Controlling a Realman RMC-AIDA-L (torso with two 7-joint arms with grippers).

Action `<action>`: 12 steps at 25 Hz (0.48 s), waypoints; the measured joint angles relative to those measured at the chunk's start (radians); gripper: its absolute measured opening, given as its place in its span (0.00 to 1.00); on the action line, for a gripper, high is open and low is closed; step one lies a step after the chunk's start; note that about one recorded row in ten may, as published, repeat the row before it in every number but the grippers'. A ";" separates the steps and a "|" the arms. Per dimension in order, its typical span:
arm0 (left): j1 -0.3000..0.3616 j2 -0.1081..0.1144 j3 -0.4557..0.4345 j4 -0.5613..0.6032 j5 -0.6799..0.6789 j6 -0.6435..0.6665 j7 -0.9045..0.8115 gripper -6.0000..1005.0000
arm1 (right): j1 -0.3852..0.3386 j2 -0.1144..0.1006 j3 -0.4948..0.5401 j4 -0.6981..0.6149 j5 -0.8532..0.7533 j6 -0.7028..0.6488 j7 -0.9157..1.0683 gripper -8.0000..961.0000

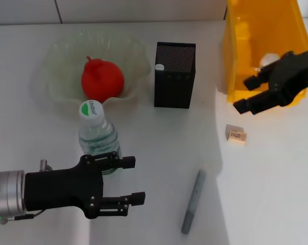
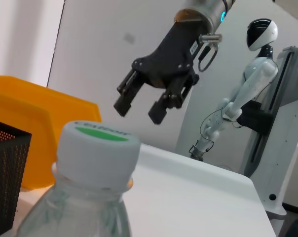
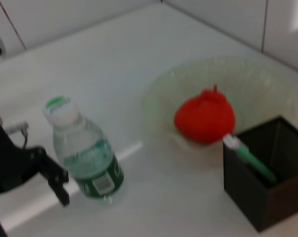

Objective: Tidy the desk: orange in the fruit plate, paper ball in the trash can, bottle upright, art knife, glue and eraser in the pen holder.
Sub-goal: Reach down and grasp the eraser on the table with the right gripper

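So down at the near edge on the left, the left gripper (image 1: 127,181) sits with its fingers apart, and the bottle (image 1: 98,138) stands upright just beyond them, not gripped as far as I can tell. The art knife (image 1: 193,202) lies near the front edge around the middle, long axis running front to back with a slight lean, off to the right of the left gripper's tips. That arm looks like the nearer one to me. The eraser (image 1: 236,135) sits further back and right, almost under the right gripper (image 1: 252,94), which hangs open by the yellow trash can (image 1: 234,51) at the far right corner. Mid-bench is the black pen holder (image 1: 175,75), already with a green stick inside, probably the glue (image 3: 250,160). The orange (image 1: 102,78) is in the fruit plate (image 1: 59,56), far left.
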 joint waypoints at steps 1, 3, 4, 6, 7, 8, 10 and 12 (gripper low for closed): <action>-0.002 0.000 0.000 0.000 0.000 0.000 0.000 0.81 | 0.019 0.011 -0.029 -0.042 -0.124 -0.053 0.053 0.69; -0.005 0.000 0.001 0.000 0.000 -0.001 0.000 0.81 | 0.024 0.015 -0.047 -0.045 -0.170 -0.060 0.067 0.69; -0.005 0.000 0.001 0.000 0.000 -0.001 0.000 0.81 | 0.027 0.018 -0.068 -0.039 -0.206 -0.056 0.076 0.69; -0.006 -0.001 0.001 0.000 0.000 -0.001 0.000 0.81 | 0.038 0.022 -0.134 0.024 -0.277 -0.009 0.099 0.69; -0.006 -0.001 0.001 0.000 0.000 -0.001 0.000 0.81 | 0.038 0.022 -0.134 0.024 -0.277 -0.009 0.099 0.69; -0.006 -0.001 0.001 0.000 0.000 -0.001 0.000 0.81 | 0.043 0.023 -0.152 0.058 -0.285 0.015 0.106 0.69; -0.006 -0.002 0.001 0.000 0.000 -0.003 0.000 0.81 | 0.056 0.023 -0.182 0.131 -0.290 0.068 0.112 0.69; -0.006 -0.002 0.001 0.000 0.000 -0.003 0.000 0.81 | 0.068 0.022 -0.208 0.195 -0.294 0.113 0.111 0.69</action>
